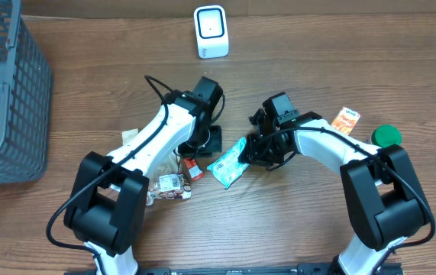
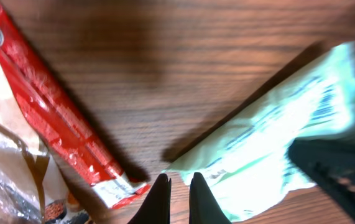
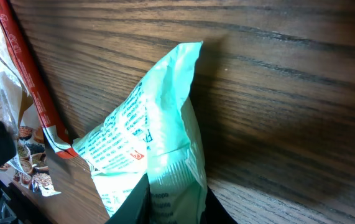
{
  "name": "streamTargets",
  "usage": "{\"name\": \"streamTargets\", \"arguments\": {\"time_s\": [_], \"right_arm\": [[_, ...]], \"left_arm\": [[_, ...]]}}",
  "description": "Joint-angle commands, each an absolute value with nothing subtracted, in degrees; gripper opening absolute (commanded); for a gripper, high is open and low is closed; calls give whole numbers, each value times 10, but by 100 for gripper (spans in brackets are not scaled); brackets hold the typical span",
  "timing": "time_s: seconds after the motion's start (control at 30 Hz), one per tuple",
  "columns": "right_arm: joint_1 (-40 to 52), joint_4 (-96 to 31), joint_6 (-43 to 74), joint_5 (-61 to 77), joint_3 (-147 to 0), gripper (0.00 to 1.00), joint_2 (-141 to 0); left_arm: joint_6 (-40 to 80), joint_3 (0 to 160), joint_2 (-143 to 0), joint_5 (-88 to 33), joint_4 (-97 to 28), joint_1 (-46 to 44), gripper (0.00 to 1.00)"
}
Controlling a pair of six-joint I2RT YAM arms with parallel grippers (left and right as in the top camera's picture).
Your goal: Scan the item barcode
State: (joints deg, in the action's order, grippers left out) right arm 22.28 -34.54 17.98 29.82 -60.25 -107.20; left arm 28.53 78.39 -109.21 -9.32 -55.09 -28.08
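- The right claw pinches one end of a pale green packet, its two dark fingers pressed against the wrapper on either side.
- The left claw is closed to a sliver with nothing between its tips. It sits at the packet's near corner, between the wrapper and a long red packet.
- Seen from above, the green packet sits at mid-bench between the two claws. The right claw is at its upper right end and the left claw just to its left.
- Whether the packet is lifted clear of the bench cannot be told.
- A printed barcode shows on the packet's face in the left wrist view, near the end that the right claw grips.
- The red packet rests just left of the green one, with a clear bag of snacks beside it, partly under the left arm.
- A white scanner stands at the far edge of the bench, well apart from the green packet.
- An orange packet and a round green lid sit beyond the right arm.
- A grey basket fills the far left corner.
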Motion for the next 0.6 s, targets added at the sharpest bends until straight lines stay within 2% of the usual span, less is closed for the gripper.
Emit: {"name": "streamTargets", "arguments": {"time_s": [0.0, 0.3, 0.57], "right_arm": [[228, -345, 175, 292, -593, 16, -1074], [228, -345, 175, 290, -593, 16, -1074], [228, -348, 175, 290, -593, 17, -1074]], "left_arm": [[270, 788, -1096, -131, -555, -297, 4], [278, 769, -1099, -119, -555, -358, 4], [298, 769, -1131, -87, -555, -368, 4]]}}
